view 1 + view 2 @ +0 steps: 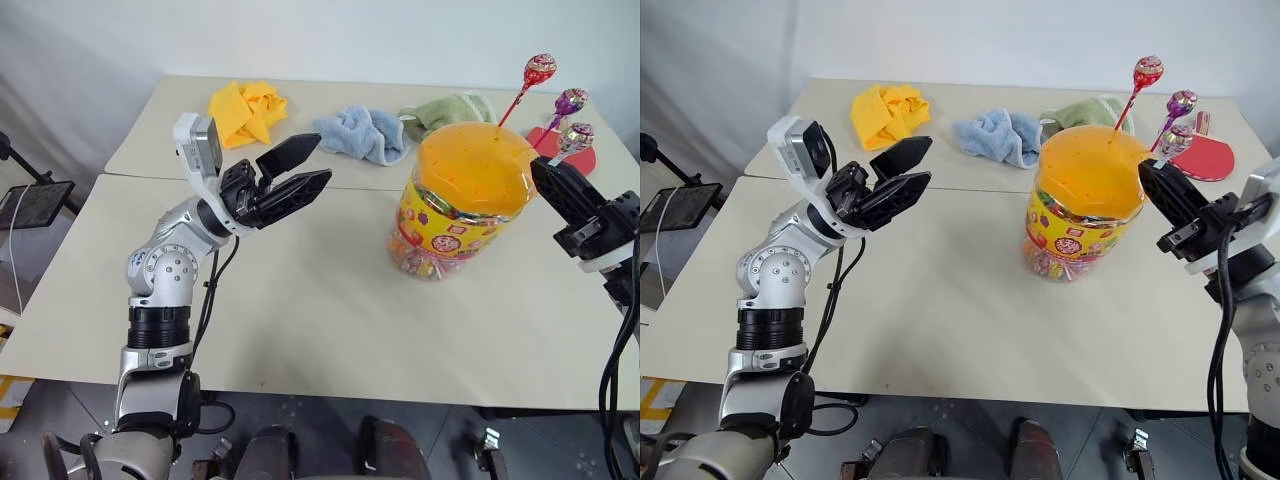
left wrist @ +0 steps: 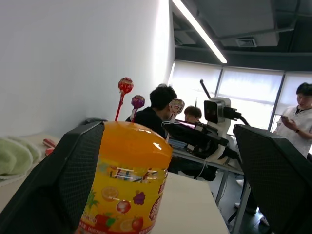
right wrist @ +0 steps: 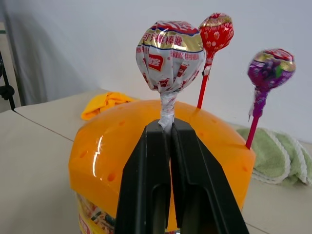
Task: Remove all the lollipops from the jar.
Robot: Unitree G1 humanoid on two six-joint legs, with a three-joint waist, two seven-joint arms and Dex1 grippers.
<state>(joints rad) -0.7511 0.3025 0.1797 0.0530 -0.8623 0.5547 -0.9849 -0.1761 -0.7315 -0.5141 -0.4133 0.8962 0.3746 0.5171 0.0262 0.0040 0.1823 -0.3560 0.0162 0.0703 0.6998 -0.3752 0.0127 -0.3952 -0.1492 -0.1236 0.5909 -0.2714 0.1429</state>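
Right wrist view has the right gripper clamped on the silvery-pink lollipop, all three still in the jar. Next comes a straight pull upward; the left gripper hangs open.

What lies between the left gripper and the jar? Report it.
Bare tabletop lies between the open left gripper and the jar, in the left eye view.
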